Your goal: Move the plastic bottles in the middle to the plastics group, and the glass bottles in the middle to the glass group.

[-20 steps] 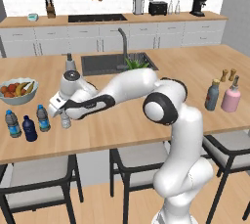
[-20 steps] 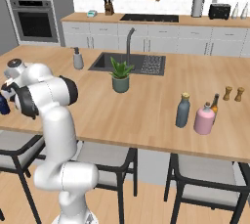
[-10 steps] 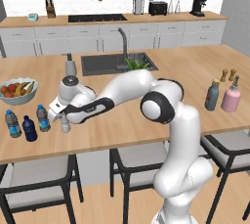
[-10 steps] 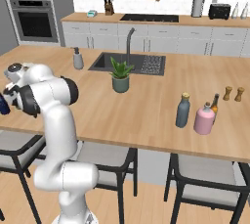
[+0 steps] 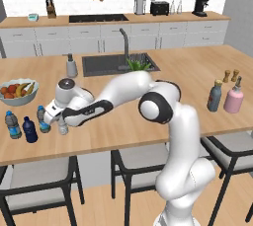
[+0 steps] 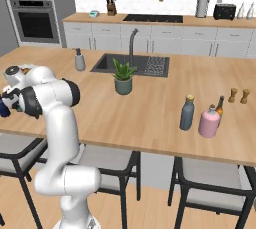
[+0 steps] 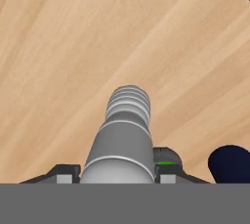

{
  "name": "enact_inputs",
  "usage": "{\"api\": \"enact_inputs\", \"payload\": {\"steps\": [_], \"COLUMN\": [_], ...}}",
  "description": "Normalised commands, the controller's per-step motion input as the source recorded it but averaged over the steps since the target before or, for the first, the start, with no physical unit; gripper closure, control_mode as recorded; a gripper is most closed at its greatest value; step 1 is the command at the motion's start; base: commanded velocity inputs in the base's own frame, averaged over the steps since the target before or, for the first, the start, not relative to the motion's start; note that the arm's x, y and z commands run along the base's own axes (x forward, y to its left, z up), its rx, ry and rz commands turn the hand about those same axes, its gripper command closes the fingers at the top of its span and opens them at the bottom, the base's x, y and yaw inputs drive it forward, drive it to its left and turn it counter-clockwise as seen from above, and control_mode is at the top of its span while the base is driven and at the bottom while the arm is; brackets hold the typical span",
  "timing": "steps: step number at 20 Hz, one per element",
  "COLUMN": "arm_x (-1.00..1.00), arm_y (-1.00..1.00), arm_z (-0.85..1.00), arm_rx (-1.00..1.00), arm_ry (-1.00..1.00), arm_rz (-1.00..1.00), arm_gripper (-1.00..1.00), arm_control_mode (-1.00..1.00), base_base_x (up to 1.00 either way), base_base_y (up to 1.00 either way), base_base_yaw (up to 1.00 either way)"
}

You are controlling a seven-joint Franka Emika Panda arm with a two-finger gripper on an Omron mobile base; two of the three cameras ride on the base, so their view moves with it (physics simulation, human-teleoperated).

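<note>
Clear-whitish water bottle (image 7: pixel 122 140) sits between my gripper's (image 5: pixel 58 126) 2 dark finger tips in the hand view, its ribbed lower end pointing away from the camera over bare wooden counter (image 5: pixel 188 77), and the jaws look pressed to its sides, so I take it they are clamped on it. From the left base view the hand is low at the left end of the island, just beside the plastics group: the all-navy bottle (image 5: pixel 29 129), a blue-label bottle (image 5: pixel 13 124) and another small blue-label bottle (image 5: pixel 42 119) close against the hand. The navy shape at the lower right of the hand view fits that. I judge this as the placing step for the last plastic bottle, since the grey glass bottle (image 5: pixel 214 95) already stands by the pink bottle (image 5: pixel 233 95) at the far right. I cannot tell whether the held bottle's base is touching the counter yet. Next I'd settle it upright beside its neighbours without knocking them, then part the fingers and lift straight away.
</note>
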Motion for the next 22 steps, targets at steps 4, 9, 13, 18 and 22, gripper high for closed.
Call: {"api": "enact_inputs", "payload": {"steps": [4, 9, 13, 18, 22], "arm_x": [0.01, 0.00, 0.00, 0.00, 0.00], "arm_y": [0.21, 0.01, 0.00, 0.00, -0.03], "arm_z": [-0.01, -0.05, 0.00, 0.00, 0.05], "arm_rx": [0.00, 0.00, 0.00, 0.00, 0.00], "arm_ry": [0.00, 0.00, 0.00, 0.00, 0.00], "arm_rz": [0.00, 0.00, 0.00, 0.00, -0.01], "arm_gripper": [1.00, 1.00, -1.00, -1.00, -1.00], "arm_control_mode": [-1.00, -1.00, -1.00, -1.00, -1.00], "base_base_x": [0.00, 0.00, 0.00, 0.00, 0.00], "base_base_y": [0.00, 0.00, 0.00, 0.00, 0.00], "base_base_yaw": [0.00, 0.00, 0.00, 0.00, 0.00]}}
